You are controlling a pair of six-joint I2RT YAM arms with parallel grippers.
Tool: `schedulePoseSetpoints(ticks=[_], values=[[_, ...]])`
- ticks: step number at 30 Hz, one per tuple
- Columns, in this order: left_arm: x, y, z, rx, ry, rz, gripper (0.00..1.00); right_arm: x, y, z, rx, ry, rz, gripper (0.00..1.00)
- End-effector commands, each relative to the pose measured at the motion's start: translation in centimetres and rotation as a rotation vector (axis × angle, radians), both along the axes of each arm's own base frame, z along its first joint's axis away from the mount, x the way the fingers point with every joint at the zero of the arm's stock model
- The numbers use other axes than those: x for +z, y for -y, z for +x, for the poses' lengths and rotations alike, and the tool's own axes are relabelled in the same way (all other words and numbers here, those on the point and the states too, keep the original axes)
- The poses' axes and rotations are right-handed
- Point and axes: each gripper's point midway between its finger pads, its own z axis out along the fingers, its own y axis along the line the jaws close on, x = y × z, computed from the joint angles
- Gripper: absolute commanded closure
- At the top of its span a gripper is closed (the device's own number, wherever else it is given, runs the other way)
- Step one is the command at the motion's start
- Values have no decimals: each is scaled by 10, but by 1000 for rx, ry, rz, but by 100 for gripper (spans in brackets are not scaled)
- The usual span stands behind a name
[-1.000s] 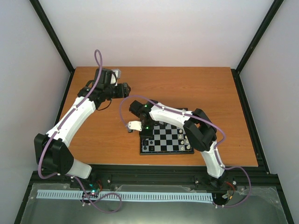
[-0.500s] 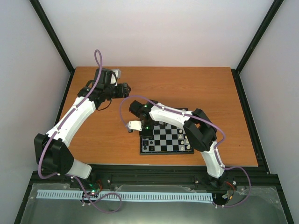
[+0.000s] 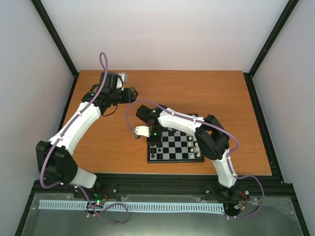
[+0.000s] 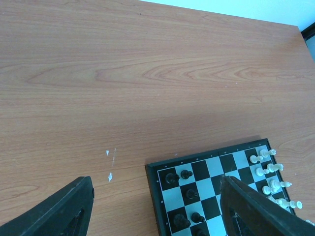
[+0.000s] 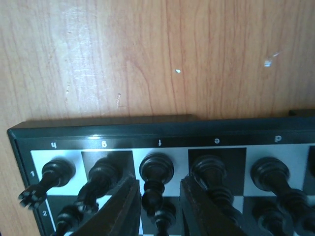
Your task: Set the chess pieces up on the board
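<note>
The board [image 3: 174,161] lies at the front middle of the table, black pieces [image 3: 156,151] along its left side and white pieces [image 3: 192,145] along its right. My right gripper [image 3: 153,139] is low over the board's left edge. In the right wrist view its jaws [image 5: 157,186] stand slightly apart on either side of an upright black piece [image 5: 156,169] in the outer row, with a gap on the right. Other black pieces [image 5: 268,173] stand beside it. My left gripper [image 3: 129,94] is open and empty, high over the back left of the table.
The left wrist view shows the board's corner [image 4: 152,196] with black pieces [image 4: 186,174], white pieces [image 4: 268,169] at the right, and bare wood with small white flecks [image 4: 109,176]. Black frame posts and white walls surround the table.
The right arm has shifted very slightly at the board's left edge. The left arm has not moved.
</note>
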Motion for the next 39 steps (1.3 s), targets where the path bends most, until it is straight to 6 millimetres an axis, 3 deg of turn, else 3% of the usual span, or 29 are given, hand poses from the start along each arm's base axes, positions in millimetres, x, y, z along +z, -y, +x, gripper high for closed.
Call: schedulePoseSetpoints(ticks=[1,8,11,15,20,25,28,39], values=[[15,1,0,-12,47,-24,27,41,-4,0,0,59,69,76],[15,15,0,-115,89,-39,30,88,18,7,-43,140,138,71],[6,25,-3,-186,71,-49,32,104,44,16,-107,169,181,70],[0,32,-4,-233,64,-43,34,106,82,38,-257,202,243,68],[14,39,-5,-262,118,-66,33,94,116,82,-474,250,310,62],[10,45,-8,-263,125,-16,33,62,122,107,-556,234,284,61],[8,50,-11,-274,131,17,33,40,119,113,-576,192,251,62],[9,57,-13,-294,128,17,33,2,110,112,-568,88,210,65]])
